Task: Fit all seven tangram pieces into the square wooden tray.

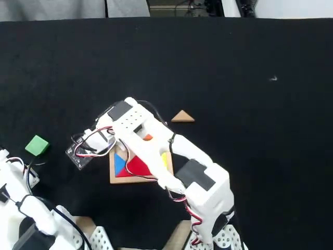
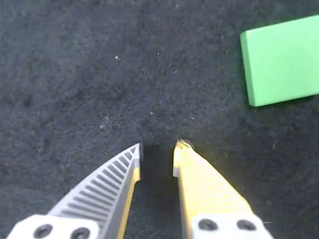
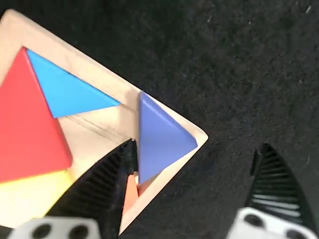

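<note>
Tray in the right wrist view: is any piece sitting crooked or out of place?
Yes. The indigo triangle looks unseated: one corner rides over the rim of the tray instead of lying flat like the blue triangle. The right hand is open astride it.

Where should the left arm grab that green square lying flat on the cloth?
Pinch the green square across two opposite straight edges, coming straight down from above. It lies flat, so only its parallel sides offer grip, probably with the left gripper opened wider.
</note>
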Controlling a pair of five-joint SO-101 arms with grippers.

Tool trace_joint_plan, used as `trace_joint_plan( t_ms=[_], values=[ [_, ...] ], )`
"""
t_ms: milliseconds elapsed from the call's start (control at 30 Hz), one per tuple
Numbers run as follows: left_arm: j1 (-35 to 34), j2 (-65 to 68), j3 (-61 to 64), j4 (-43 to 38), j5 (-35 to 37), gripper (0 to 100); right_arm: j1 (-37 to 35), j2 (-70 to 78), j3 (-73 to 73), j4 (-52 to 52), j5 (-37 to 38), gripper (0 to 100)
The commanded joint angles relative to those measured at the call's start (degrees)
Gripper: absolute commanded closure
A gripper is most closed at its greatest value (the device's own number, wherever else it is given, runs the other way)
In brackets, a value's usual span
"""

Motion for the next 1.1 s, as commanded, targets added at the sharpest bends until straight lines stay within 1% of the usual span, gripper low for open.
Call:
trace_joint_plan(
  t_ms=[0, 167, 267, 333, 433, 467, 500, 533, 600, 700, 733, 767, 800, 867, 1067],
  values=[
    [0.8, -0.6, -0.2, -1.0, -0.4, 88, 0.3, -0.9, -2.8, 0.0, -0.8, 67.8],
    [0.8, -0.6, -0.2, -1.1, -0.4, 88, 0.2, -2.6, -7.2, 8.4, -0.4, 70.7],
    [0.8, -0.6, -0.2, -1.1, -0.4, 88, 0.4, -5.8, -11.8, 14.9, -3.3, 74.2],
    [0.8, -0.6, -0.2, -1.1, -0.4, 88, 1.9, -7.5, -13.8, 17.8, -5.6, 80.9],
    [0.8, -0.6, -0.2, -1.1, -0.4, 88, 2.6, -8.0, -12.1, 17.3, -10.8, 97.9],
    [0.8, -0.6, -0.2, -1.1, -0.4, 88, 2.6, -8.0, -10.6, 16.1, -13.5, 99.1],
    [0.8, -0.6, -0.2, -1.1, -0.4, 88, 2.5, -8.0, -8.8, 14.5, -17.3, 96.5],
    [0.8, -0.6, -0.2, -1.1, -0.4, 88, 2.2, -8.1, -7.6, 12.5, -22.3, 96.1],
    [0.8, -0.6, -0.2, -1.1, -0.4, 88, 1.1, -8.2, -6.4, 6.8, -34.8, 98.9],
    [0.8, -0.6, -0.2, -1.1, -0.4, 88, 1.2, -8.0, -5.4, -2.5, -54.7, 98.8],
    [0.8, -0.6, -0.2, -1.1, -0.4, 88, 1.3, -8.1, -4.9, -4.9, -59.6, 98.8],
    [0.8, -0.6, -0.2, -1.1, -0.4, 88, 1.4, -8.1, -4.7, -6.6, -62.9, 98.8],
    [0.8, -0.6, -0.2, -1.1, -0.4, 88, 1.4, -8.1, -4.6, -7.6, -65.2, 98.8],
    [0.7, -0.6, -0.1, -1.1, -0.4, 88, 1.3, -8.1, -4.7, -8.5, -67.7, 98.8],
    [0.8, -0.6, -0.1, -1.0, -0.4, 88, -3.6, -8.1, -0.3, -7.7, -72.0, 98.8]
  ],
)
